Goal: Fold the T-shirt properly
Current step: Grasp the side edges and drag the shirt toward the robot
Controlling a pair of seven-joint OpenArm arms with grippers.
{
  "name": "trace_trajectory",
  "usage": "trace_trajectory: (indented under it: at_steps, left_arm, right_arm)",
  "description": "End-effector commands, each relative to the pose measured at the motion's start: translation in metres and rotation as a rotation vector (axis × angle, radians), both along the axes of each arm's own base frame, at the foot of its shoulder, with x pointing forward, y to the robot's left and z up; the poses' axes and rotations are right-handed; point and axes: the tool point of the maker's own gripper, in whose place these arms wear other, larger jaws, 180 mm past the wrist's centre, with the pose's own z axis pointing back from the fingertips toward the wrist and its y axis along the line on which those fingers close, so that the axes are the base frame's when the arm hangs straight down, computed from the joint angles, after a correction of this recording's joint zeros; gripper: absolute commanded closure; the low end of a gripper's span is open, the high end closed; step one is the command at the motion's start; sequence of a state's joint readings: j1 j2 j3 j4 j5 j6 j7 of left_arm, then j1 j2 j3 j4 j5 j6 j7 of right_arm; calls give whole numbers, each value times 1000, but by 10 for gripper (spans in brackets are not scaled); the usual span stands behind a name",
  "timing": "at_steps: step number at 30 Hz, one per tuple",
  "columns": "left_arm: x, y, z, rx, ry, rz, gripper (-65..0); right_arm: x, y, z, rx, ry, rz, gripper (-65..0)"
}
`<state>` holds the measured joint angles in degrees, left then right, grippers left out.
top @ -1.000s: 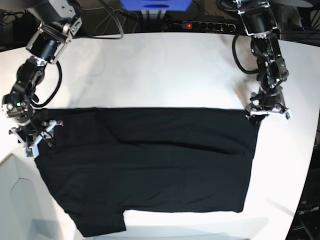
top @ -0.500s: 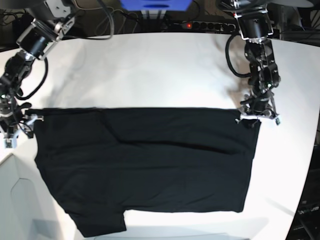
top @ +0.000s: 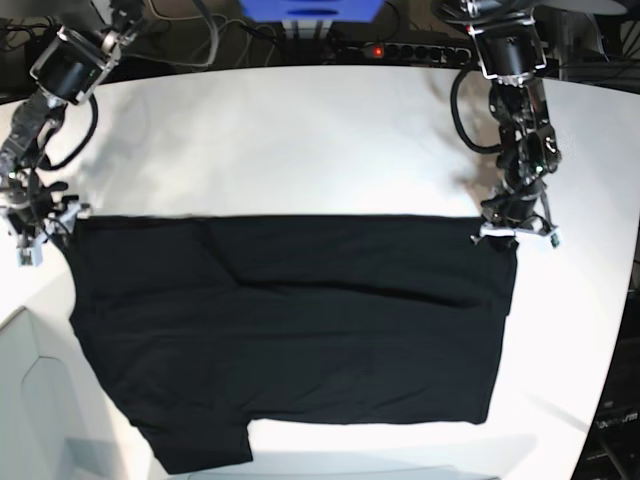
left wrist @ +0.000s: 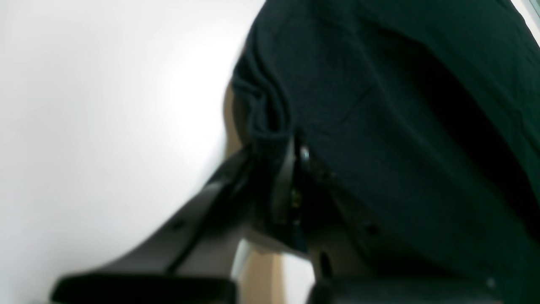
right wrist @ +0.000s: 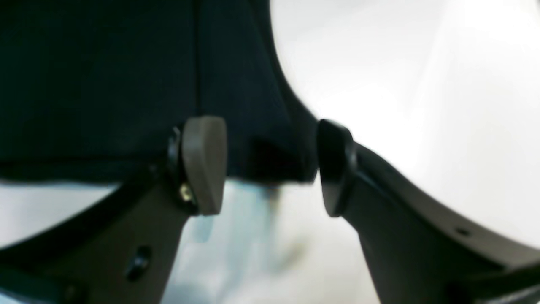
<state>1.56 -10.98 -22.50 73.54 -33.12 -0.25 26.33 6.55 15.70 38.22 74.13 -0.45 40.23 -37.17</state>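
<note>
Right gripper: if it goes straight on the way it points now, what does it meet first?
Probably the T-shirt. The right gripper stands open over the shirt's corner edge, and the black cloth lies below its fingers. Depth is unclear, so the white table beneath could come almost at once.

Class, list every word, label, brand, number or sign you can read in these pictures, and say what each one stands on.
None can be read.
T-shirt: plain black on the side showing, no print or label visible.
Blue box at the far edge of the table: no legible lettering.
Wrist views: too blurred to show any text.
</note>
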Motion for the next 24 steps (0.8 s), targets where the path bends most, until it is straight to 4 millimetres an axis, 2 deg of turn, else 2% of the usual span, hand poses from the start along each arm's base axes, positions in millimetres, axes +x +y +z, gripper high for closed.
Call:
trace_trajectory:
  at_steps: [1,5,14,17,20,22,24]
  left_arm:
    - [-5,3,-2,6,22,-6,-1]
    - [-10,4,-5,9,30,-4,-1]
    - [-20,5,-12,11,52,-3,-1]
    - [-25,5,-14,13,58,-4,-1]
    - [-29,5,-13,13,59,-6,-1]
    - [-37,9,-11,24,57,2,-1]
    - [-42,16,-2,34,41,20,-1]
  right_arm:
    - [12,-8,16,-13,-64,-4,-355]
    - [6,-14,1,14,-40,-16,-355]
    - [-7,-18,-18,43,-3,-29,-345]
    - [-17,-22,-23,33,21,-29,-260]
    - [-20,-22,-25,33,30,-30,-106]
    - [-28,-23,-29,27,50,-29,0]
    - [-30,-23,-26,11,48,-21,0]
